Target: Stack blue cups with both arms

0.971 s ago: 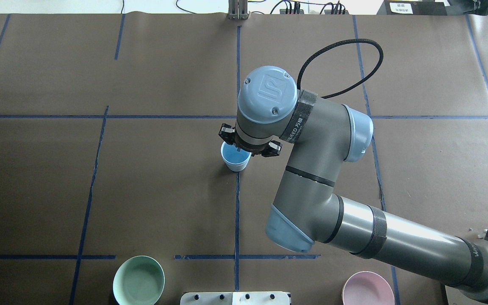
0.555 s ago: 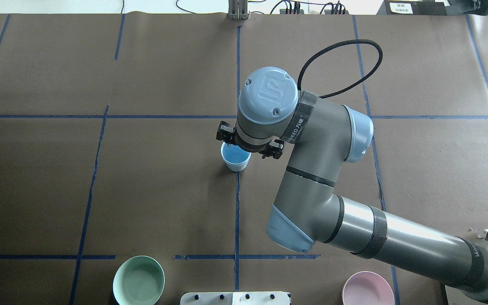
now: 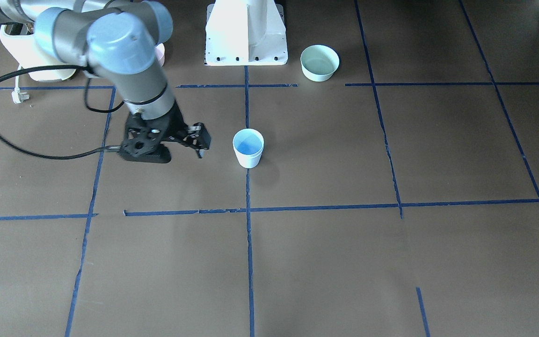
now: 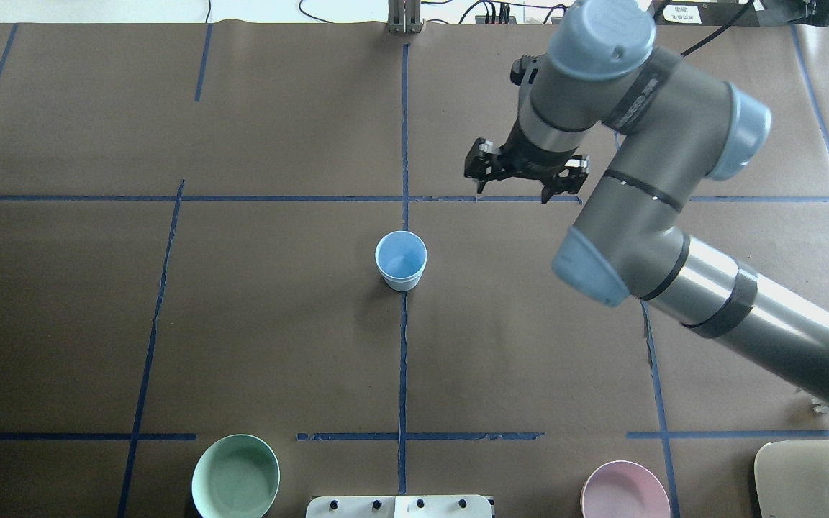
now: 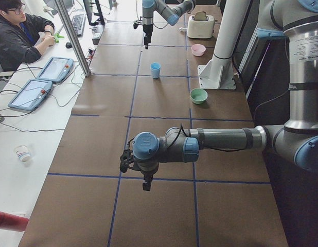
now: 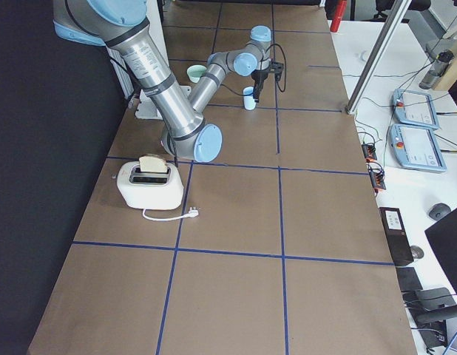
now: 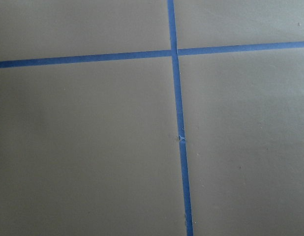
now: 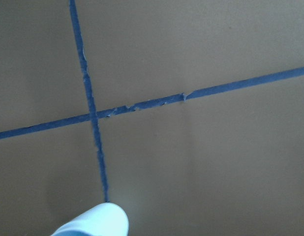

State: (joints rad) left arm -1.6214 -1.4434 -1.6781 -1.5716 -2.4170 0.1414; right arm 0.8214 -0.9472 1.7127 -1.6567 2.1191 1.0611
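Observation:
One pale-blue cup shape (image 4: 401,260) stands upright on the centre tape line; it also shows in the front view (image 3: 248,147) and at the bottom edge of the right wrist view (image 8: 95,221). I cannot tell whether a second cup is nested in it. My right gripper (image 4: 522,181) hangs open and empty above the table, beyond and to the right of the cup, and shows to the cup's left in the front view (image 3: 178,145). My left gripper (image 5: 146,181) shows only in the exterior left view, far from the cup; it is open.
A mint-green bowl (image 4: 235,476) and a pink bowl (image 4: 624,491) sit at the near edge, either side of the white pedestal (image 3: 246,32). A white toaster (image 6: 149,181) with a loose plug lies on the right arm's side. An operator (image 5: 17,36) sits at the side desk.
My right gripper was directly over the cup with its jaws only partly open. It has risen and moved away to the far right. The cup stands in the same place.

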